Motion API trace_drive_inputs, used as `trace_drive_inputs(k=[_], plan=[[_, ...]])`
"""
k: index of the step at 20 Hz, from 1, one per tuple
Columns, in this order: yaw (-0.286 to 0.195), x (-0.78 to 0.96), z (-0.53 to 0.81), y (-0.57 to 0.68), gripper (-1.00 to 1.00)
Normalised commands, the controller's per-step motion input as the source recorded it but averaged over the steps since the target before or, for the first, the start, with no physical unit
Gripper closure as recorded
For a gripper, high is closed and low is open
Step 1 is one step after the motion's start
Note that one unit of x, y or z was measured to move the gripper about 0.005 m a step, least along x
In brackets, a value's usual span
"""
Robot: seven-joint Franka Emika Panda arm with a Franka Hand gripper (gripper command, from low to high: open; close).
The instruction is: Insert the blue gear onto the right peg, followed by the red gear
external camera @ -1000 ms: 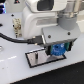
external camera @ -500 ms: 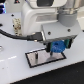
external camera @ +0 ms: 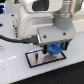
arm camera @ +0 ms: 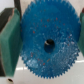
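Observation:
In the exterior view my gripper (external camera: 54, 50) hangs just above the grey black-bordered plate (external camera: 36, 60) and is shut on the blue gear (external camera: 53, 49), a toothed bright blue disc between the fingers. In the wrist view the blue gear (arm camera: 47, 44) fills most of the picture, held flat between two teal pads (arm camera: 9, 40), with its dark centre hole (arm camera: 48, 44) showing something pale inside. One dark peg shows on the left part of the plate; the other is hidden under the gear and gripper. The red gear is out of view.
The white robot body (external camera: 37, 20) and a black cable (external camera: 15, 39) crowd the space above and to the exterior view's left of the plate. The plate lies on a white table (external camera: 15, 72).
The gripper with the blue gear has stayed over the plate, shifting clearly to the left and, lately, down.

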Motion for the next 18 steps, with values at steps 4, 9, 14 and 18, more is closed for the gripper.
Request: trace_drive_inputs(k=[4, 9, 14, 18], plan=[[0.000, 0.14, -0.15, -0.02, 1.00], [0.000, 0.16, -0.29, 0.00, 1.00], [0.000, 0.07, -0.15, 0.01, 1.00], [0.000, 0.00, 0.05, 0.04, -1.00]])
